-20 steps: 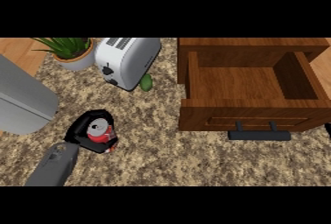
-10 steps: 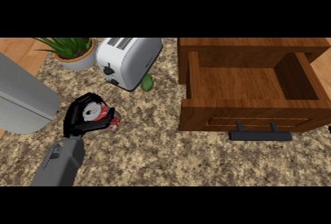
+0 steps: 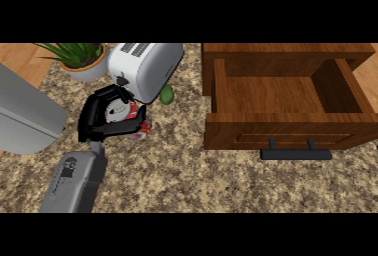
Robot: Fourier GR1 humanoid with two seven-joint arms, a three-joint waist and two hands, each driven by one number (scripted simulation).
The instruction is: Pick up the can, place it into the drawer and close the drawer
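Observation:
The can (image 3: pixel 120 111) is red with a grey top and lies tilted inside my left hand (image 3: pixel 97 120), which is shut on it at the left of the counter, just in front of the toaster. Black fingers hide most of the can; a strip of red shows at its lower right. The wooden drawer (image 3: pixel 284 120) stands pulled open at the right, its inside bare, with a dark handle (image 3: pixel 296 153) on its front panel. The hand and can are well to the left of the drawer. My right hand does not show.
A white toaster (image 3: pixel 145 67) stands behind the hand, with a small green item (image 3: pixel 167 94) beside it. A potted plant (image 3: pixel 78 58) sits at the back left. A large grey rounded object (image 3: pixel 26 119) fills the left edge. Speckled countertop (image 3: pixel 192 180) runs along the front.
My left hand has carried the can away from the front edge, toward the toaster, and slightly to the right. The drawer has not moved.

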